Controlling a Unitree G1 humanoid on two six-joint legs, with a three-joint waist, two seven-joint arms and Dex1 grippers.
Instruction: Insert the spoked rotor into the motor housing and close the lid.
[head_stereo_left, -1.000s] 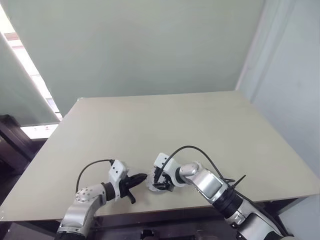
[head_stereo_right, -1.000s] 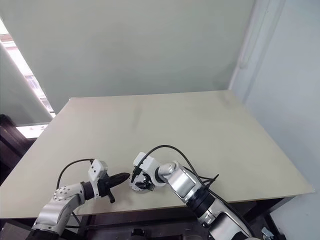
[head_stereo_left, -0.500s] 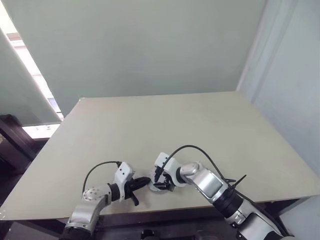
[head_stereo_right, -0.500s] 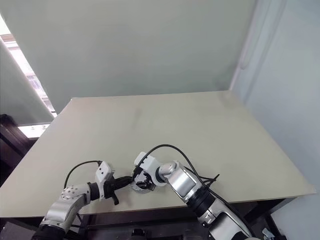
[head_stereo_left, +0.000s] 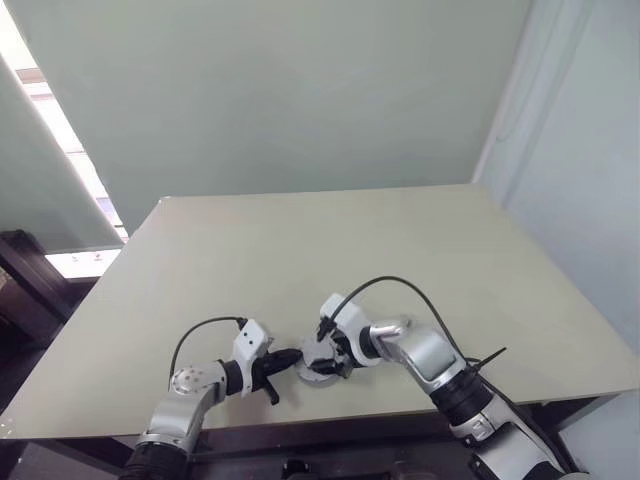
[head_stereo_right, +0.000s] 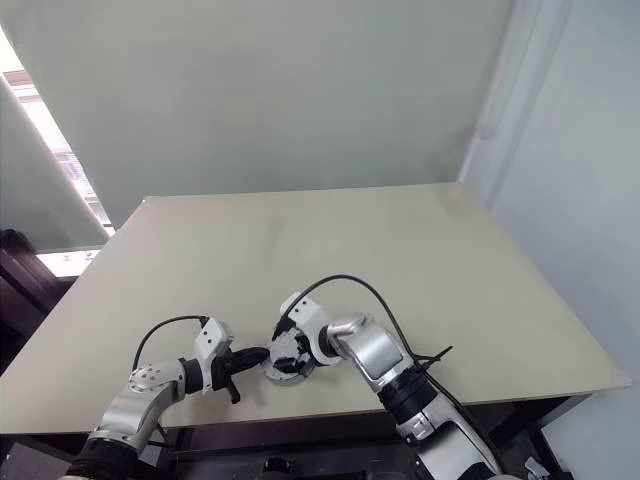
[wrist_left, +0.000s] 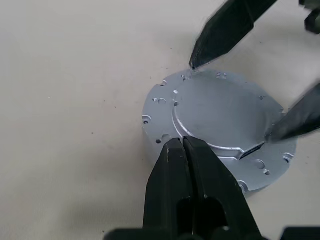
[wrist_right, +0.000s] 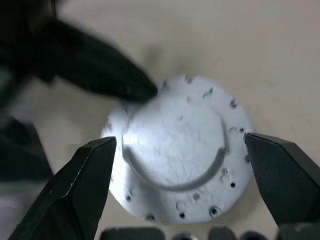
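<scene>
Left hand (wrist_left: 182, 142): fingers pressed together, tips being rested on the lid's rim.
Right hand (wrist_right: 182, 150): fingers spread wide, straddling the lid, gripping nothing.
Lid (wrist_left: 220, 112): lying near the counter's (head_stereo_left: 400, 250) front edge.

A round, silver-grey metal disc (wrist_left: 217, 127) is showing a matt, finely machined finish on a smooth, matt beige tabletop (wrist_left: 70, 80). Smooth black plastic-looking fingers (wrist_left: 192, 185) are giving off a faint sheen.

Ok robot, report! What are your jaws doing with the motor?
Left gripper shut, tips on the lid. Right gripper open, jaws straddling the lid. Nothing in the way.
</scene>
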